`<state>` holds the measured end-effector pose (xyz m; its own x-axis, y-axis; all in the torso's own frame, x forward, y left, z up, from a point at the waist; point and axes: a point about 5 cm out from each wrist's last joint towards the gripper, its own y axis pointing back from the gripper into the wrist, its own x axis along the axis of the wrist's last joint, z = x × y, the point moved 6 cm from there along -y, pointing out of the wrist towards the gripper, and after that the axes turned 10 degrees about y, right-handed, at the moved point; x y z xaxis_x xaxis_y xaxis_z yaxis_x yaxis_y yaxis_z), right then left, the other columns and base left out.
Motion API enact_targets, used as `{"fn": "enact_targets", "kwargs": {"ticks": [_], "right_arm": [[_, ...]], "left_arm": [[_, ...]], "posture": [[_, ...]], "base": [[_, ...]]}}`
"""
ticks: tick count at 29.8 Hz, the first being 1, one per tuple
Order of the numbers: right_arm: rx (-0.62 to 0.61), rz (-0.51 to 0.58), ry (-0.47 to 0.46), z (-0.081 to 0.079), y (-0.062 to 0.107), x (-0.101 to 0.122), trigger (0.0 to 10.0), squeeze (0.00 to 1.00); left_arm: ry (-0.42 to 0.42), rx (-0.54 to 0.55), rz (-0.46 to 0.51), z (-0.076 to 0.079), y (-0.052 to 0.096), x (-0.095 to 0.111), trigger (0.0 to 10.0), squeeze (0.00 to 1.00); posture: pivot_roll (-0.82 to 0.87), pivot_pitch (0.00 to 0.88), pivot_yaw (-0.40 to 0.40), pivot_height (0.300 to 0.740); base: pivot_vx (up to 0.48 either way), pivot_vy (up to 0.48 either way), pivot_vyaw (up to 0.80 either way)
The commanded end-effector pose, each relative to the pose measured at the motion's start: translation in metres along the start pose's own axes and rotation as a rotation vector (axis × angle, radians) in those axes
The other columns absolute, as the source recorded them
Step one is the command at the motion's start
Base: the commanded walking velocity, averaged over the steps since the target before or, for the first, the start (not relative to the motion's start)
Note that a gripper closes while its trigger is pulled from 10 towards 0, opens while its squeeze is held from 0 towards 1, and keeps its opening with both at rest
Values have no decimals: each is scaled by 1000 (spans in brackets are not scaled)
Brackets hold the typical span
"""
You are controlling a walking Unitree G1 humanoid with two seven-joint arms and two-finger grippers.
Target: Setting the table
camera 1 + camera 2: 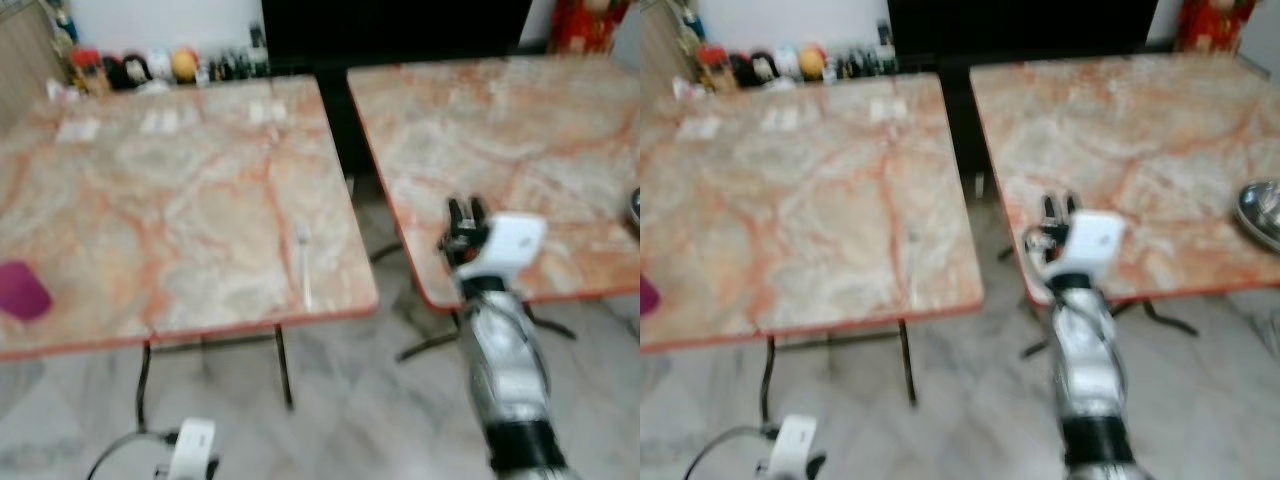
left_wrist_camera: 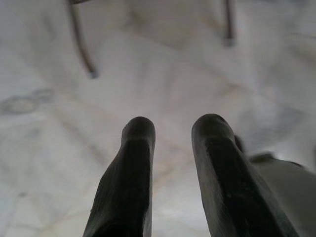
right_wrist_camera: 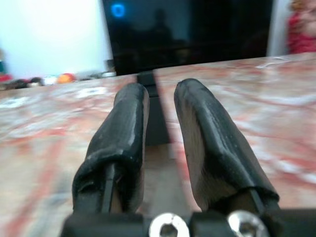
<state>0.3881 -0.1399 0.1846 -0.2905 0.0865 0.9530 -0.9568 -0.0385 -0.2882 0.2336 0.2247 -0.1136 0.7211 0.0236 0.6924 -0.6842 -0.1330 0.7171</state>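
Observation:
A silver fork point(image 1: 304, 262) lies near the right front edge of the left marble table point(image 1: 180, 200). A purple cup point(image 1: 20, 290) stands at that table's front left. A metal bowl point(image 1: 1260, 212) sits at the right edge of the right marble table point(image 1: 520, 130). My right gripper point(image 1: 466, 212) is raised at the front left corner of the right table, pointing away from me. Its fingers point(image 3: 123, 138) stand a narrow gap apart with nothing between them. My left gripper point(image 2: 173, 128) hangs low over the floor, empty, fingers slightly apart.
Small bottles and figurines point(image 1: 150, 66) line the far edge of the left table, before a white wall. A narrow gap point(image 1: 350, 150) separates the two tables. Thin metal table legs point(image 1: 283, 365) stand on the pale marble floor point(image 1: 350, 420). The eye views are blurred.

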Motion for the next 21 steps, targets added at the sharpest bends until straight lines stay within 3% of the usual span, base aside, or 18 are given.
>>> {"fn": "enact_targets", "kwargs": {"ticks": [1,19,21], "right_arm": [[-22,-10,4,9,1,-2,10000,0],[27,-12,31,0,1,-3,10000,0],[19,-12,30,1,1,-3,10000,0]], "left_arm": [[19,7,-34,-1,3,-13,10000,0],[15,12,-36,-10,5,-18,10000,0],[15,11,-41,-10,6,-19,10000,0]], "posture": [[-103,78,60,740],[-99,81,59,740],[-101,83,61,740]], "base": [[0,0,0],[0,0,0],[0,0,800]]}}
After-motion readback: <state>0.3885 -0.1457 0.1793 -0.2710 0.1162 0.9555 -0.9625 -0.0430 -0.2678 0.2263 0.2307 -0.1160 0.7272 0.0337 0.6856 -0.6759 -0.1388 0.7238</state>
